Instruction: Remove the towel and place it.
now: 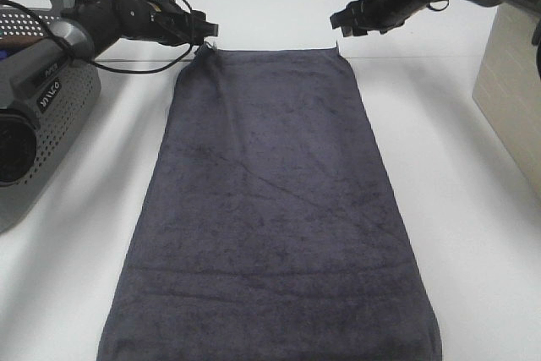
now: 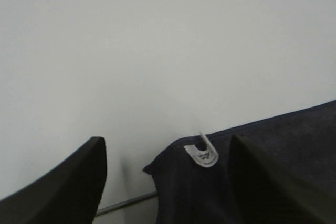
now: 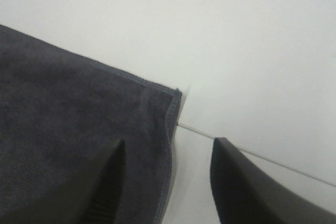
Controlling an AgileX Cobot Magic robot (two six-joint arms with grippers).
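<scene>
A: Where do we have the towel [image 1: 275,209]?

B: We see it spread flat along the white bench [image 1: 473,234], lengthwise away from the high camera. Its near end runs off the lower edge of that view, and its far hemmed end lies between our two arms.

A: And our left end effector [image 1: 205,35]?

B: It sits just at the far left corner of the towel. In our left wrist view the two dark fingers [image 2: 63,182] stand apart, one over bare bench, the other over the cloth. That corner is a little rumpled between them, with a small white tag [image 2: 202,153] on it. We see the jaws apart and nothing pinched in them.

A: The right one?

B: Our right end effector [image 1: 348,23] hangs above the far right corner, a little beyond the hem. In our right wrist view its fingers [image 3: 105,187] are spread too, one over the towel, one over the bench, the corner's edge lying between them. Nothing is gripped there.

A: Anything else around?

B: A grey perforated basket [image 1: 59,124] stands at the left of the high view, apart from the towel's left edge, with the left arm reaching over it. A pale box [image 1: 511,90] stands at the right edge, well apart from the towel.
</scene>
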